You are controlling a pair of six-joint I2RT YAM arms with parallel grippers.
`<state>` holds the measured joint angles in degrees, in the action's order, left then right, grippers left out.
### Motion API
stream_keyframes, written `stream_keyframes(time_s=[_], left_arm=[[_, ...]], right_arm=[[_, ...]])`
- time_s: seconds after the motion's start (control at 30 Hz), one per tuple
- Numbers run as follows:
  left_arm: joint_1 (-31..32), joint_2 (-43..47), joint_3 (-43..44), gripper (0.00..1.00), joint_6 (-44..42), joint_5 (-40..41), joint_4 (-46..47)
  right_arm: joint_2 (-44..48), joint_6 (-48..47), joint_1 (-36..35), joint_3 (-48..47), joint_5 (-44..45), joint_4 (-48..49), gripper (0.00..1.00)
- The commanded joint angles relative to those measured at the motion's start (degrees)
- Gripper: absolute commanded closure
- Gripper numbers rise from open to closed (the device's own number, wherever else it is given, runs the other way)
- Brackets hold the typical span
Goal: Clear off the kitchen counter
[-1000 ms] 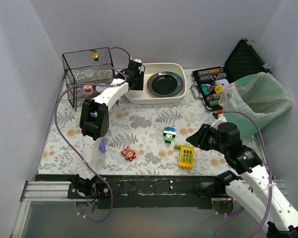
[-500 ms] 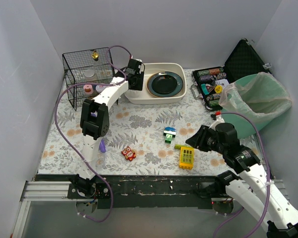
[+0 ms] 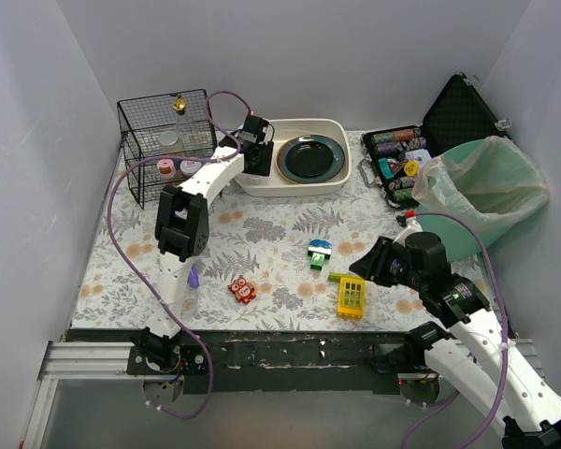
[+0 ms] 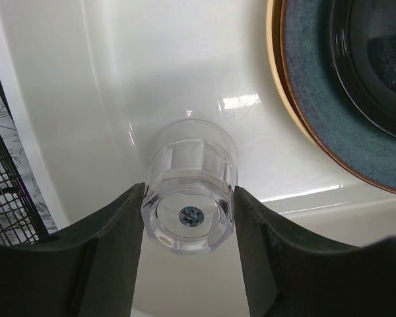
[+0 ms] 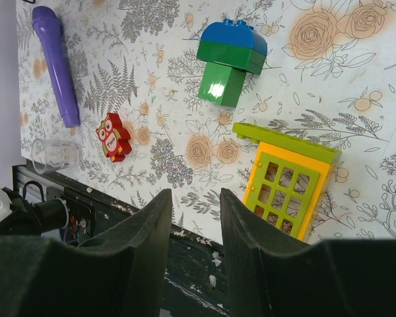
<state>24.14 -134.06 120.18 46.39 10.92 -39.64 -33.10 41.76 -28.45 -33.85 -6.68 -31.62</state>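
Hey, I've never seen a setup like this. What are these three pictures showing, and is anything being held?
Two robot arms are bolted at the near edge of a flower-patterned kitchen counter. The wide picture looks down from above; the other two come from a camera on each wrist. The left gripper clamps a clear glass over a white basin that holds a dark plate. The right gripper is open and empty, above a yellow window block, a green-blue block, a red owl and a purple tube.

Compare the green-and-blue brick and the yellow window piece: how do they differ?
The green-and-blue brick is a solid chunk; the yellow window piece is flat with open panes. The brick lies farther from the dark front edge than the window piece. Both rest on the kitchen counter.
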Motion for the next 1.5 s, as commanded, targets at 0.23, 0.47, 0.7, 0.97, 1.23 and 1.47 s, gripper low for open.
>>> stream_keyframes(time_s=[0.23, 0.47, 0.7, 0.97, 1.23, 1.47], left_arm=[[0.1, 1.6, 1.4, 0.24, -0.5, -0.7, -0.5], [0.2, 6.1, 3.0, 0.11, 2.3, -5.1, -2.4], [-0.1, 25.1, -8.4, 0.02, 7.7, -10.8, 1.8], [-7.3, 51.7, -31.6, 0.02, 18.1, -17.4, 7.2], [-14.4, 69.1, -47.1, 0.02, 21.7, -12.9, 3.3], [-19.2, 75.5, -53.1, 0.02, 21.5, -13.6, 0.2]], right_arm=[[0.0, -0.3, 0.3, 0.0, -0.9, 1.6, 0.57], [-0.4, -0.6, 0.3, -0.4, -0.5, 1.6, 0.57], [-4.6, -3.5, 0.1, -2.5, -1.7, 3.7, 0.56], [-14.3, -2.0, -8.8, -7.3, 0.2, 11.9, 0.53], [-40.6, 0.5, -32.0, -21.3, 8.0, 21.5, 0.51], [-64.6, -0.7, -40.9, -41.2, 8.0, 19.6, 0.47]])
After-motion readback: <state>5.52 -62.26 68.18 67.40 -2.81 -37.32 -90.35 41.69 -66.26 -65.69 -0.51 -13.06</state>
